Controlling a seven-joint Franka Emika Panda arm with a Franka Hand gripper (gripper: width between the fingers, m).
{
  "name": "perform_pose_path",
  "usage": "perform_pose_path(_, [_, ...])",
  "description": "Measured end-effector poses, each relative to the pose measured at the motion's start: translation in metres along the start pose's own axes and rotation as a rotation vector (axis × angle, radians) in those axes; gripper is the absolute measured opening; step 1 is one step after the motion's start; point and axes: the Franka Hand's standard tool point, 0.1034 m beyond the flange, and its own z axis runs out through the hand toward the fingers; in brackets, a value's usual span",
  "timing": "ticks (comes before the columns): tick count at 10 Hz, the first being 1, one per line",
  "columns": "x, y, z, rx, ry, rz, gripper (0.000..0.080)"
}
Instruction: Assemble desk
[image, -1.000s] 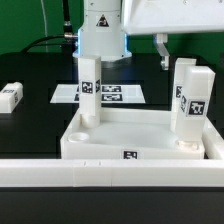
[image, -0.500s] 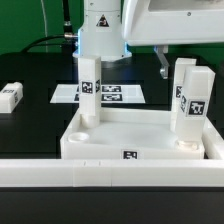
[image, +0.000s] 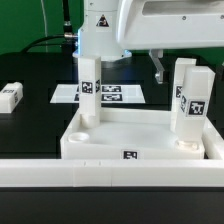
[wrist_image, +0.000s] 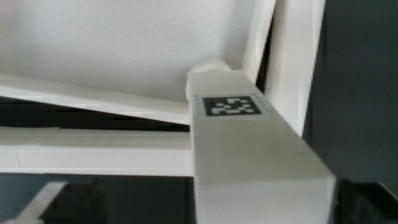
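1. Exterior view: the gripper (image: 165, 68) hangs at the upper right with its jaws spread wide and nothing between them. 1 grey finger (image: 160, 68) shows just beside the rear right leg (image: 184, 82), with a gap between them.
2. Exterior view: the panel (image: 135, 132) lies flat behind the border rail (image: 100, 172). 3 legs stand upright in its corners: the left leg (image: 88, 92), the rear right leg and the front right leg (image: 197, 112).
3. Exterior view: 1 loose leg (image: 10, 96) lies on the dark table (image: 35, 125), well apart at the exterior view's left. The marker board (image: 112, 94) lies behind the panel.
4. Wrist view: 1 tagged leg (wrist_image: 240, 140) fills the centre, close up, against the panel (wrist_image: 89, 150). Both fingers show at the bottom corners.
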Motion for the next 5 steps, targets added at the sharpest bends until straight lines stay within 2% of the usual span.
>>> perform_pose_path(2, [0.0002, 0.0013, 0.0, 0.0, 0.0, 0.002, 0.0396])
perform_pose_path(3, [0.0001, 0.0012, 0.0, 0.0, 0.0, 0.002, 0.0396])
perform_pose_path(4, [0.0001, 0.0013, 0.0001, 0.0, 0.0, 0.019, 0.029])
perform_pose_path(5, [0.0001, 0.0014, 0.0001, 0.0, 0.0, 0.039, 0.029])
